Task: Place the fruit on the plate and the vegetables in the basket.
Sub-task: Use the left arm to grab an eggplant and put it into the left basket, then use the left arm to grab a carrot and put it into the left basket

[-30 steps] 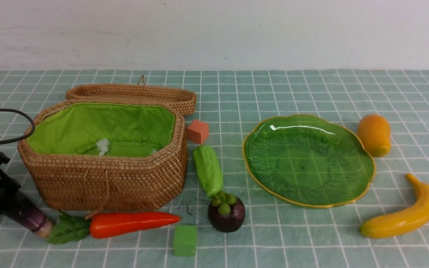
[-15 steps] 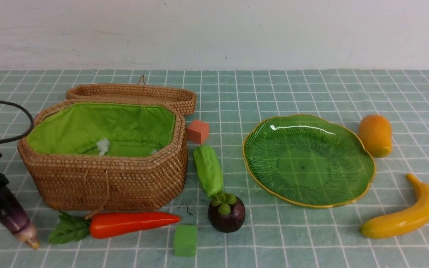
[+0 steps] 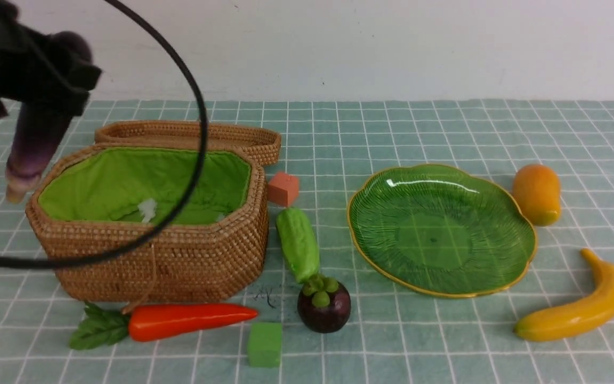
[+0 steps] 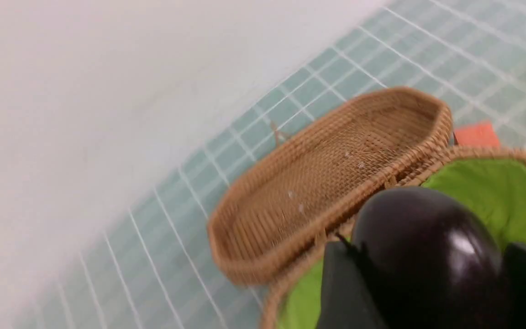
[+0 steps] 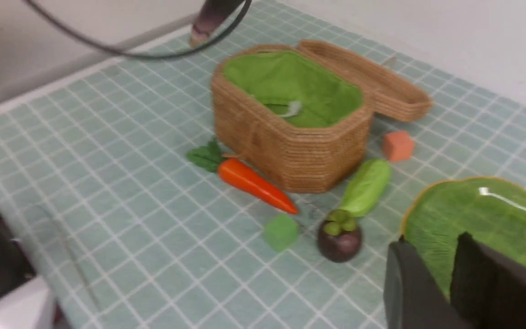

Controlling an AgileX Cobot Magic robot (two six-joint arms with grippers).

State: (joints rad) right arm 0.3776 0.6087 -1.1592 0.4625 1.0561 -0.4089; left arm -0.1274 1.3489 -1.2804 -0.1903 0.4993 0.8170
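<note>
Glossy eggplant [image 4: 427, 260] between black fingers [image 4: 343, 292], green-lined basket [image 4: 496, 153] behind (lid [image 4: 327, 183] lying open)

Black left arm [image 3: 24, 69] with a thin black looping cable [image 3: 203, 133]; jaws are flat black slabs.

Purple eggplant [image 3: 32, 144], tan basket [image 3: 179, 261] lined green, teal white-gridded tablecloth [image 3: 392, 133].

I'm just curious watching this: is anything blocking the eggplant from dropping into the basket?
Nothing visible. The left gripper holds the eggplant above the basket's left rim; its lid lies open behind.
</note>
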